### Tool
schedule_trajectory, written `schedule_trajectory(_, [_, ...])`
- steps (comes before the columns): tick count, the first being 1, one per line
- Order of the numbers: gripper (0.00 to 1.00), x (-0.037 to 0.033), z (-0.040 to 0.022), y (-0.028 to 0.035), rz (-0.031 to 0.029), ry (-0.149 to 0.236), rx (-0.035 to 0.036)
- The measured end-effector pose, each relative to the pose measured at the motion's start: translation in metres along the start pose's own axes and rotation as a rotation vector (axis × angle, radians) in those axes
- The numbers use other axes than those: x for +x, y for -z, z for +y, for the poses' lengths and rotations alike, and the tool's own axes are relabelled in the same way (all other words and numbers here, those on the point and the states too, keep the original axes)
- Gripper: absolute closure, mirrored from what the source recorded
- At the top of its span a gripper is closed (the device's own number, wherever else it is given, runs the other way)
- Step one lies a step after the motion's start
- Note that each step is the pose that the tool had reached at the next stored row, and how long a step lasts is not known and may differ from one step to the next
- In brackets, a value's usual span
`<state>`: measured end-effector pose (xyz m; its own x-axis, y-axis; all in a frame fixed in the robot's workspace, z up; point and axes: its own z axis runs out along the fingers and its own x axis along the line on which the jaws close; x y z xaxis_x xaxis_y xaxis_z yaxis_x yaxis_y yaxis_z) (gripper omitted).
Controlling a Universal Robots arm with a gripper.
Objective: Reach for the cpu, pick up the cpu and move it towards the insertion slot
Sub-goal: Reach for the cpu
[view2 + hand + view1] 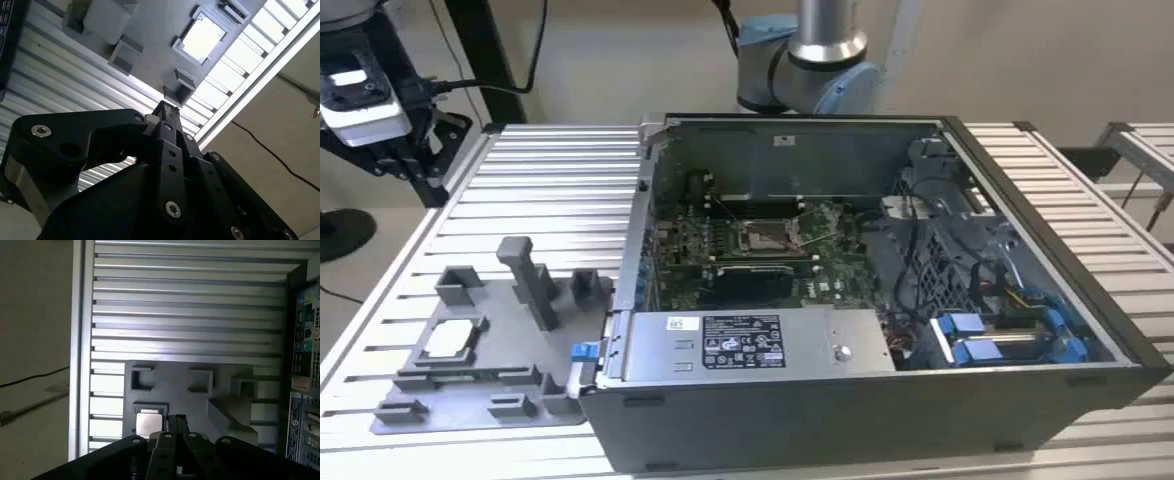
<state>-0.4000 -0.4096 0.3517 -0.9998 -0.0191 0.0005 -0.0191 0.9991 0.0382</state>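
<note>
The cpu (450, 340) lies flat, pale top up, in a square pocket of the grey plastic tray (480, 405) at the exterior view's left. It also shows in both wrist views as a bright square, the cpu (202, 37) (148, 423) still seated in its pocket. My gripper (403, 160) hangs high over the table's far left corner, well away from the tray, with its fingers (165, 107) (175, 424) shut together and nothing between them. The insertion slot (767, 237) sits on the green motherboard inside the open computer case, its thin lever raised.
The open computer case (987, 400) takes up the table's middle and right, with high walls round the motherboard. Grey upright blocks (530, 280) stand on the tray beside the cpu. The slatted table (547, 190) ends at a rail edge on the left; a cable (270, 150) lies on the floor.
</note>
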Motion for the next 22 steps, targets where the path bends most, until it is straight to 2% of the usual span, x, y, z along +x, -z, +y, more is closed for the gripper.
schedule_trajectory(13, [1.00,0.0001,-0.0002,0.0001,0.0003,0.000,0.0002])
schedule_trajectory(15, [1.00,0.0020,-0.0010,0.0000,0.0000,0.000,0.0000])
schedule_trajectory(18, [1.00,0.0068,-0.0066,0.0000,-0.0001,0.000,0.0000])
schedule_trajectory(22, [1.00,0.0108,-0.0186,0.0001,-0.0001,0.000,0.0000])
